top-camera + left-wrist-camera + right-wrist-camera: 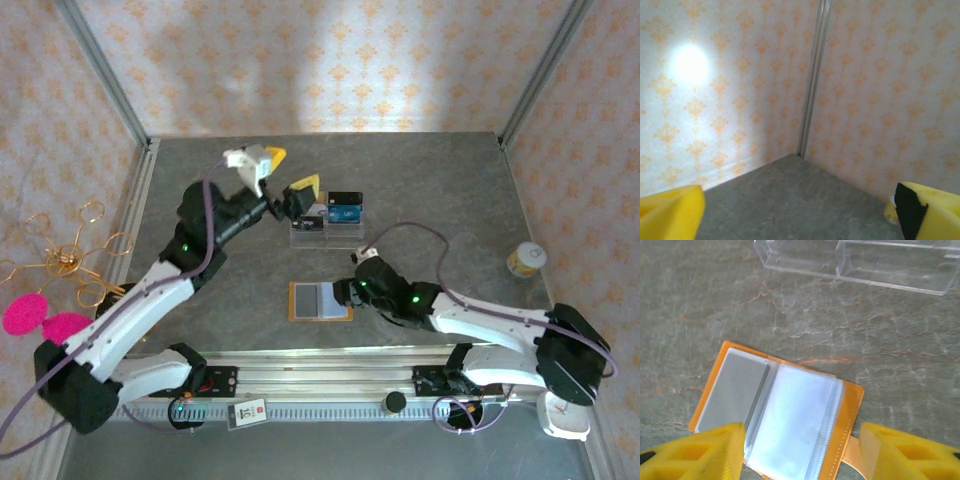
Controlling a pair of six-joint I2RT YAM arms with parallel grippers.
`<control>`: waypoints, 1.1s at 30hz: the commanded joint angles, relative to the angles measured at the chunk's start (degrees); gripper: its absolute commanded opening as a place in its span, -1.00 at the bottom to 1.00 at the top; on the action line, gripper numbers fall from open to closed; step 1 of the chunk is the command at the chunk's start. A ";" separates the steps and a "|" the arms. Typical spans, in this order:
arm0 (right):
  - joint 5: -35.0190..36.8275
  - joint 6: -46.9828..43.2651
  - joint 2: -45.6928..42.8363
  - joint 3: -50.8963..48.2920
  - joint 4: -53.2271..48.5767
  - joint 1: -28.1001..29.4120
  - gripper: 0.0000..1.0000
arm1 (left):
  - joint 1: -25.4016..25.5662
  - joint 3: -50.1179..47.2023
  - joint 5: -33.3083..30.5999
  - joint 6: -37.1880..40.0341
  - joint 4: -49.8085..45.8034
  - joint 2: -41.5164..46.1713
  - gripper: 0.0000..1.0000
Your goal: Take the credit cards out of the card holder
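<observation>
Your left hand (288,170) is up off the bench (430,180), just left of the clear acrylic stand (328,238). Its yellow fingers (670,212) are spread wide w/ nothing between them, and the wrist cam looks at the back corner of the patterned walls. Your right hand (802,455) is low over the right part of the card holder (851,410). Its jaws are apart, one finger over the holder and the other past the right edge by the strap tab (850,455), and they clamp nothing. The holder lies flat and opened in the middle of the bench, just in front of the stand but not touching it. A silver-grey card (732,390) sits in the left sleeve; the right-hand clear sleeves look pale, and you can't tell whether a card is inside. A dark blue card (345,212) stands in the stand w/ a black one just behind it. A small white-and-yellow jar (525,258) sits well off to the right.
</observation>
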State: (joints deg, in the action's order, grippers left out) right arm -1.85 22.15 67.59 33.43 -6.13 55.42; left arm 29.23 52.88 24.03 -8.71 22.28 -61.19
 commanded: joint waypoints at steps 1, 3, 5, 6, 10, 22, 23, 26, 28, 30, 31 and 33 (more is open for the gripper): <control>5.98 -1.56 5.79 2.78 -0.67 3.27 0.21 | -0.11 -8.67 -1.92 -15.30 11.80 3.32 0.98; 9.39 -1.74 9.67 4.43 -1.22 6.18 0.19 | -0.07 -13.46 -2.16 -20.90 15.12 5.90 0.98; 11.56 -2.04 12.64 5.88 -0.73 8.82 0.19 | -0.13 -18.87 -1.92 -27.11 20.13 8.04 0.98; 11.60 -2.37 13.97 6.54 0.11 9.82 0.19 | -0.19 -21.09 -1.82 -29.49 21.82 9.04 0.99; 12.12 -4.01 19.59 10.36 2.04 12.34 0.13 | -0.37 -25.29 1.72 -34.47 23.06 10.69 0.98; 15.88 -6.05 32.82 18.22 -0.21 13.40 0.02 | -0.84 -27.25 6.48 -33.98 11.98 17.41 0.98; 16.46 -5.94 33.66 18.53 -0.79 13.36 0.00 | -0.88 -26.77 5.20 -33.04 9.40 18.02 0.98; 17.20 -5.12 35.63 18.91 -2.30 13.33 -0.10 | -0.86 -25.18 1.36 -30.38 1.28 19.13 0.88; 16.84 -4.39 36.00 18.19 -1.88 13.38 -0.27 | -0.88 -24.87 -0.79 -29.53 -2.69 19.50 0.76; 16.37 -4.14 35.88 17.58 -1.14 13.39 -0.42 | -0.85 -25.51 -2.03 -29.80 -4.37 19.77 0.69; 16.19 -4.01 35.64 17.38 -0.72 13.35 -0.51 | -0.92 -26.30 -2.70 -30.40 -4.91 19.96 0.65; 15.99 -3.83 34.96 16.80 0.45 13.32 -0.64 | -0.78 -27.46 -4.25 -30.89 -6.27 20.13 0.57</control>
State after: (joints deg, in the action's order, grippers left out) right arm 12.73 17.67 101.43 52.18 -3.33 68.86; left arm 29.08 26.13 23.40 -40.07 20.73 -42.33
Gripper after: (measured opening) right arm 0.198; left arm 0.799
